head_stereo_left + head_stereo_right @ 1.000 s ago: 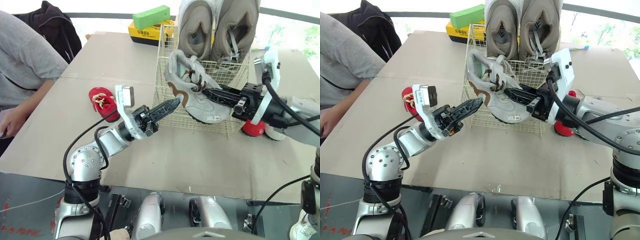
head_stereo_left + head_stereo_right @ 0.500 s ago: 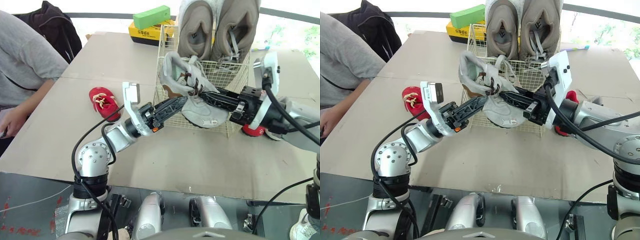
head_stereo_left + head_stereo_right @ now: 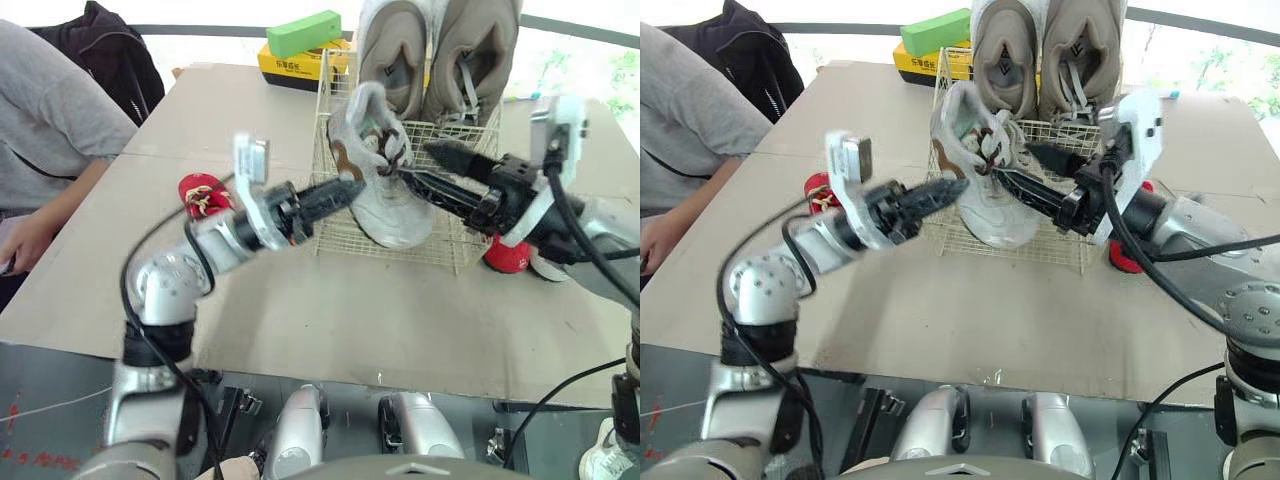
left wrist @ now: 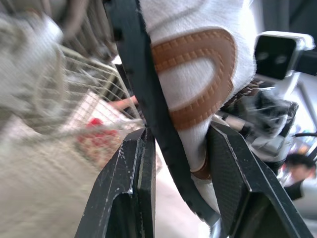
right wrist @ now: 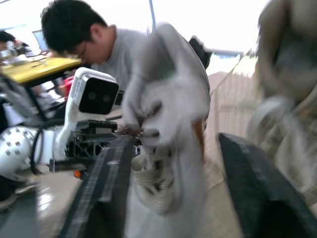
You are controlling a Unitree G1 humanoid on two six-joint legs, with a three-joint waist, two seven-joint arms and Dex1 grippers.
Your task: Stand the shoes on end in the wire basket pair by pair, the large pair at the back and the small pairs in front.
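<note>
A white sneaker with brown trim (image 3: 378,170) stands nearly upright at the front of the wire basket (image 3: 462,238). My left gripper (image 3: 348,189) reaches in from the left and is shut on its brown-patched heel (image 4: 198,89), which sits pinched between the fingers (image 4: 130,193). My right gripper (image 3: 428,166) comes from the right at the laces, with its fingers (image 5: 257,188) partly open. The large grey pair (image 3: 440,60) stands on end at the back of the basket. One small red shoe (image 3: 203,197) lies on the table to the left, and another red shoe (image 3: 508,257) lies behind my right arm.
A person in a grey sleeve (image 3: 50,120) sits at the table's left edge, with a black bag (image 3: 110,50) behind. A yellow box with a green block (image 3: 300,45) on it lies behind the basket. Bare cardboard tabletop (image 3: 350,300) spreads in front.
My right gripper has opened and let go of the sneaker's laces. The sneaker has swung from tilted to nearly upright. My left arm has risen and closed in on the heel.
</note>
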